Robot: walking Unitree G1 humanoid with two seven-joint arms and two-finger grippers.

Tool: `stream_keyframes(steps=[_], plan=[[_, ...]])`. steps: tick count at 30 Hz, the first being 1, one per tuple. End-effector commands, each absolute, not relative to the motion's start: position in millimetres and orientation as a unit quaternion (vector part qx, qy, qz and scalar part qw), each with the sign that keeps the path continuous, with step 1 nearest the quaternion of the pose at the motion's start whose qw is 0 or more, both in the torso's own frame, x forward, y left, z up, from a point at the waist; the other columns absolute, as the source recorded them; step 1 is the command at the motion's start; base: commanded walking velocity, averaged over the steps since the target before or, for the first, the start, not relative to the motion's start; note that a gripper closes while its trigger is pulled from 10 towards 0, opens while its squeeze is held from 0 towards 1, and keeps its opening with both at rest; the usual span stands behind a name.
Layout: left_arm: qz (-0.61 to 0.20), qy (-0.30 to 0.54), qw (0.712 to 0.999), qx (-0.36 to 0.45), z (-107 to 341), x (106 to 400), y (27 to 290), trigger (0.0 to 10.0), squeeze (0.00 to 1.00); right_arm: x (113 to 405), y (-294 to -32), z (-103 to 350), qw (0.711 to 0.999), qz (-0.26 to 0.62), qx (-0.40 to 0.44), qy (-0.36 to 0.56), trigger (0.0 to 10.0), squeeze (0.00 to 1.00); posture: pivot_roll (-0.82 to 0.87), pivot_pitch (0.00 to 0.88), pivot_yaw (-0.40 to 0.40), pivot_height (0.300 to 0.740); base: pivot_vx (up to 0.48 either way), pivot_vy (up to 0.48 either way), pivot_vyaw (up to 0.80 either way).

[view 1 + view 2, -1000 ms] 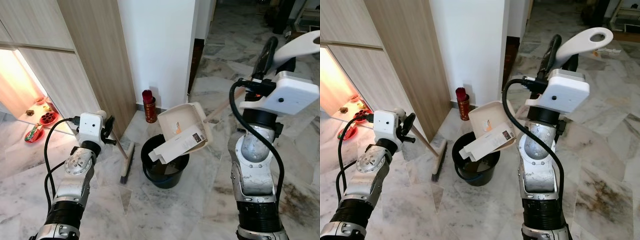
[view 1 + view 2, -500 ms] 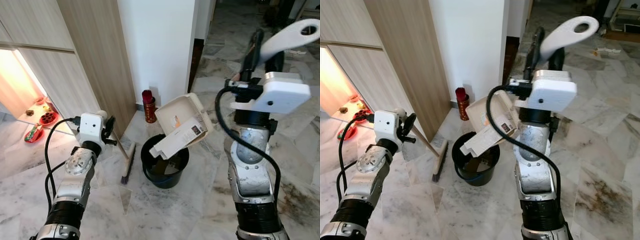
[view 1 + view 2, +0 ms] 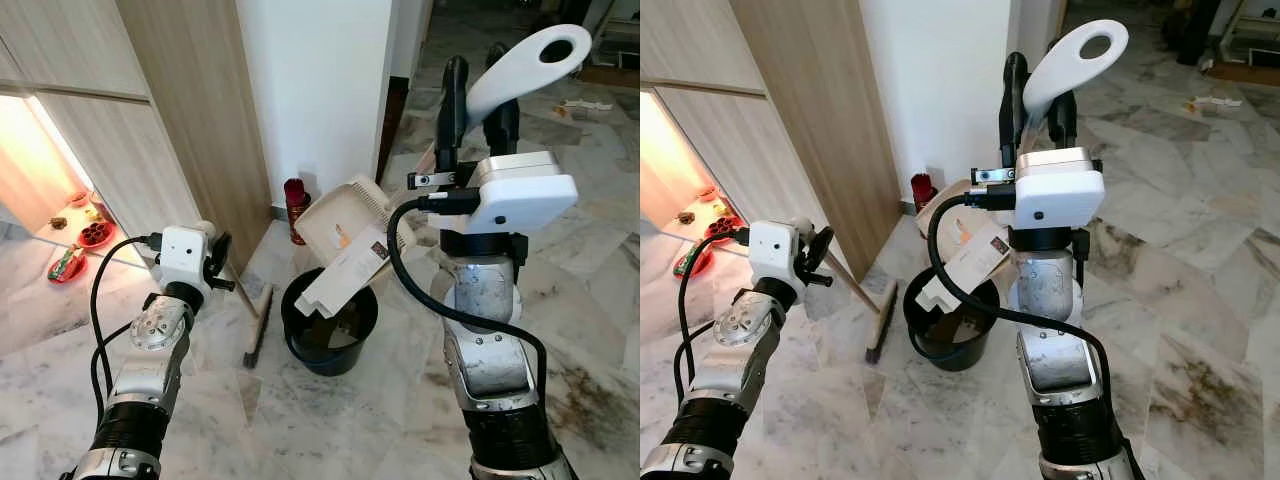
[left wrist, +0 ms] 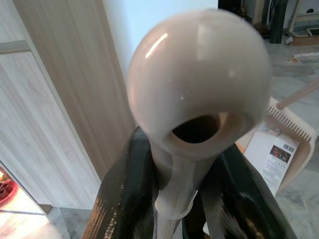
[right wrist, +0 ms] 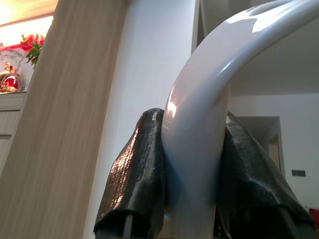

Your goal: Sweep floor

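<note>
Right gripper (image 3: 478,95) clamped on dustpan (image 3: 345,225) handle, pan tipped at 12 o'clock over black bucket (image 3: 329,325), box (image 3: 340,280) sliding in. Left gripper (image 4: 177,199) grips broom (image 3: 254,330), at 9 o'clock. Tilt steeper, keep the pan's lip over the bucket's mouth.

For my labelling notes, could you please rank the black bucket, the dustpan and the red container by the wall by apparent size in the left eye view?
1. Dustpan and black bucket: they look alike, so no ranking.
2. Red container: clearly smallest, though it stands farther away.
</note>
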State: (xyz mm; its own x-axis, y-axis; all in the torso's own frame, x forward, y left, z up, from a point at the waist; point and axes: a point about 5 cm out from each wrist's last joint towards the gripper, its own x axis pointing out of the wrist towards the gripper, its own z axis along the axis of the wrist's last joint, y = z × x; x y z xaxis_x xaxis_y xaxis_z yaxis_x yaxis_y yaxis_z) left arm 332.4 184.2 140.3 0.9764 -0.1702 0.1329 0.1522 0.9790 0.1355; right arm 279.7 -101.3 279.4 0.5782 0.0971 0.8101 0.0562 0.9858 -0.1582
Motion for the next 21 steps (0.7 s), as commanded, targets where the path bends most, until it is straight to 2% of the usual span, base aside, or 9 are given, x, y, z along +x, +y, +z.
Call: stream_keyframes(steps=[1,15,21], plan=[[-0.083,-0.116,0.988,0.066,155,331,183,10.0,0.00,264,-94,301,0.846,0.027,-0.085,-0.526,10.0,0.00,0.09,0.074,0.038,0.740,0.000,0.000,0.00],[-0.085,-0.115,0.988,0.066,155,331,183,10.0,0.00,265,-96,299,0.846,0.010,-0.107,-0.522,10.0,0.00,0.09,0.076,0.039,0.740,0.000,0.000,0.00],[-0.086,-0.112,0.988,0.067,153,330,183,10.0,0.00,273,-123,297,0.853,-0.081,-0.152,-0.493,10.0,0.00,0.09,0.078,0.039,0.740,0.000,0.000,0.00]])
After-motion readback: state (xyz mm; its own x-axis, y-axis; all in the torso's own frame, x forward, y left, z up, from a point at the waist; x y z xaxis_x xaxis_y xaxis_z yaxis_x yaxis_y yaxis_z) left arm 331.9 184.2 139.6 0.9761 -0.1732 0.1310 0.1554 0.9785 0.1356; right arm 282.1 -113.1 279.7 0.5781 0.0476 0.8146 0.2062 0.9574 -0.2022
